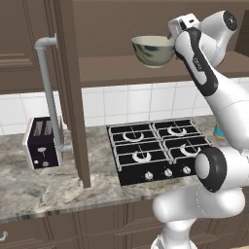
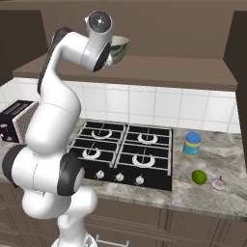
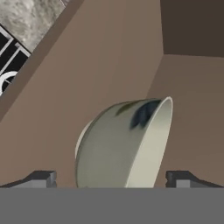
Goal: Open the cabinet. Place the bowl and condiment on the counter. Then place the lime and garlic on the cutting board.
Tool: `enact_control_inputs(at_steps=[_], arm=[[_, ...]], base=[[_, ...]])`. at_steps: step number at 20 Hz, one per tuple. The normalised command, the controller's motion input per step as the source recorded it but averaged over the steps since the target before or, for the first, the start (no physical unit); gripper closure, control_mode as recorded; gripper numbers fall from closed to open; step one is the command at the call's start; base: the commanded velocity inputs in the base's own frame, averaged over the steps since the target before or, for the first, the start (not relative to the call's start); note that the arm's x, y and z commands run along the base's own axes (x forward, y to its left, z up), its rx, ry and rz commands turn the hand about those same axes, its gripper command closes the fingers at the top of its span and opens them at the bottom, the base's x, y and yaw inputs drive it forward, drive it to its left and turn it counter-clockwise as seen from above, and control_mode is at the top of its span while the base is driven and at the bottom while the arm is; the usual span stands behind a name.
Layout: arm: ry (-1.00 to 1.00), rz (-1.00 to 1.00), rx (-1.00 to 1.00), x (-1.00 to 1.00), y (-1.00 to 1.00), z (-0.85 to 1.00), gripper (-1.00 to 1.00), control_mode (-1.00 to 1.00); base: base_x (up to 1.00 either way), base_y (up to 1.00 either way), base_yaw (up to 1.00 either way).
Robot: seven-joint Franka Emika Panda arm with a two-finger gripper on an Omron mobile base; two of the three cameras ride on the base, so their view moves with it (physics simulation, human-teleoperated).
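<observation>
We are reaching into the opened cabinet with our hand spread wide. The bowl is sitting on the shelf between our fingers, ready, we judge, for gripping and lowering to the worktop.

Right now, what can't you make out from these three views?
- Claw to bowl contact: hand view's bottom edge cuts off the wide-set fingertips; in both base views the arm covers it.
- Bowl's underside on the cabinet shelf: cannot tell if resting or lifted.
- Jar: left base view shows just a sliver behind the arm.
- Pale item beside the lime: too small to identify.
</observation>
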Motion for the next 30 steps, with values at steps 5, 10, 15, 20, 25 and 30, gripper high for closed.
enact_control_inputs(at_steps=[5,10,15,20,25,30], arm=[[0.00,0.00,0.00,0.20,0.00,-0.10,-1.00,-1.00],[0.00,0.00,0.00,0.20,0.00,-0.08,-1.00,-1.00],[0.00,0.00,0.00,0.18,0.00,-0.07,-1.00,-1.00],[0.00,0.00,0.00,0.17,0.00,-0.04,-1.00,-1.00],[0.00,0.00,0.00,0.14,0.00,0.00,-1.00,-1.00],[0.00,0.00,0.00,0.12,0.00,0.00,-1.00,-1.00]], base=[[0.00,0.00,0.00],[0.00,0.00,0.00],[0.00,0.00,0.00],[0.00,0.00,0.00],[0.00,0.00,0.00],[0.00,0.00,0.00]])
